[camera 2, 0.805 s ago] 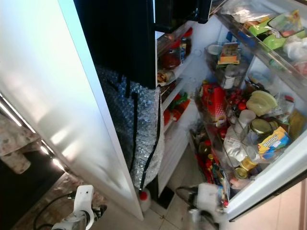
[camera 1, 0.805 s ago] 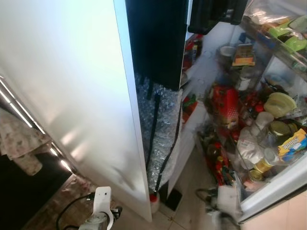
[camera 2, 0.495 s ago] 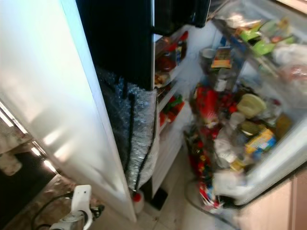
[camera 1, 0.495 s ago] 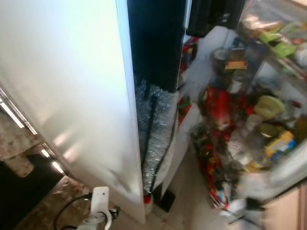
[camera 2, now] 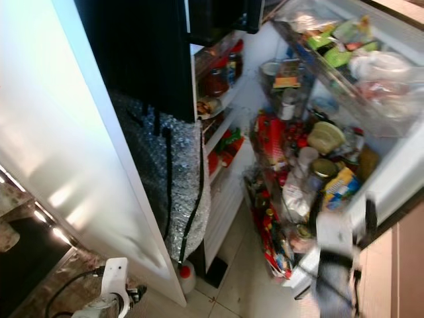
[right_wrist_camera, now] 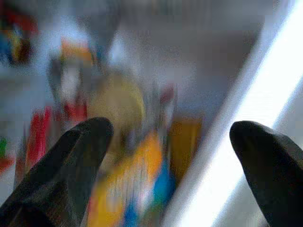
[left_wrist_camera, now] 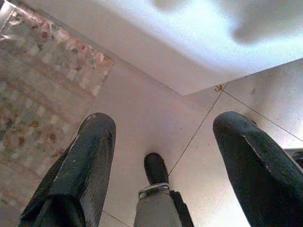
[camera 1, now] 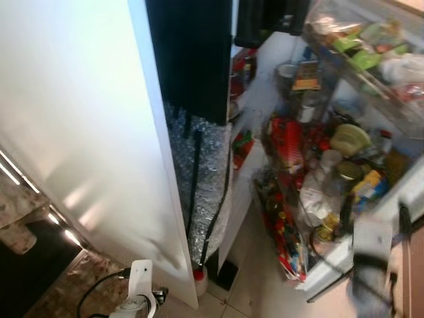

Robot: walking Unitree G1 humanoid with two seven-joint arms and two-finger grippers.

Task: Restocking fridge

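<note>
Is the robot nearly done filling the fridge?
Hard to say. The fridge door stands open and its shelves are already crammed with jars and packets. The right pincer is open and empty, raised toward the door shelf beside the yellow packet. The left pincer hangs open over the floor. No item is being carried, so any restocking is left to do.

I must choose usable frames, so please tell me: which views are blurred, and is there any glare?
Right wrist view: strong motion blur, and the fridge door shelf items are only colour smears. Both eye views: the right hand is smeared, while the fridge door carries bright glare. Left wrist view: sharp, with the left hand open over the floor tiles.
</note>
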